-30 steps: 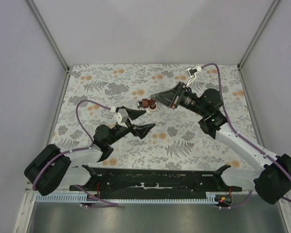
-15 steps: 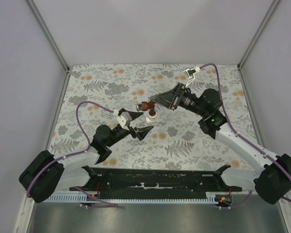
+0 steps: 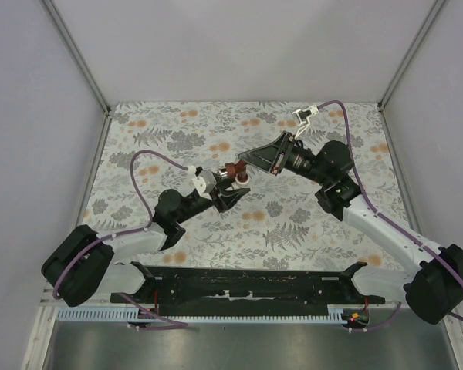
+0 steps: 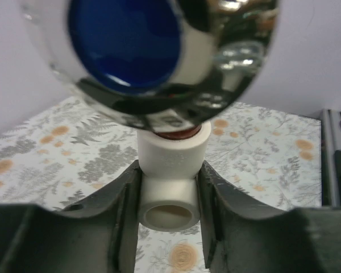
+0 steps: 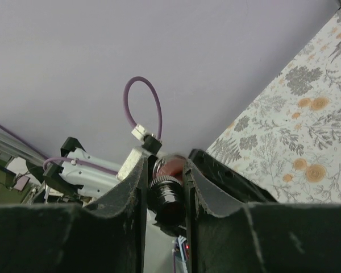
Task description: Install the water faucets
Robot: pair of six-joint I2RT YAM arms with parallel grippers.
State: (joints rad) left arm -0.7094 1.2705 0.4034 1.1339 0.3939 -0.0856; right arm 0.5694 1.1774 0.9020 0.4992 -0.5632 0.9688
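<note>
Clamping white fitting (image 4: 171, 156) now, left gripper (image 4: 169, 190) risen; tap (image 3: 232, 167) above

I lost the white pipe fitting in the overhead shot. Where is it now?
Left wrist view: the white pipe fitting sits clamped in the left gripper's jaws, mid-table, just below the faucet the right gripper holds at its top end.

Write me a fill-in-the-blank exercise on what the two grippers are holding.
The left gripper is shut on a pipe fitting coloured ____. The right gripper holds the tap, whose shiny end carries a ____ cap. In the left wrist view, that shiny end sits directly ____ the fitting.
Missing words: white; blue; above.
</note>
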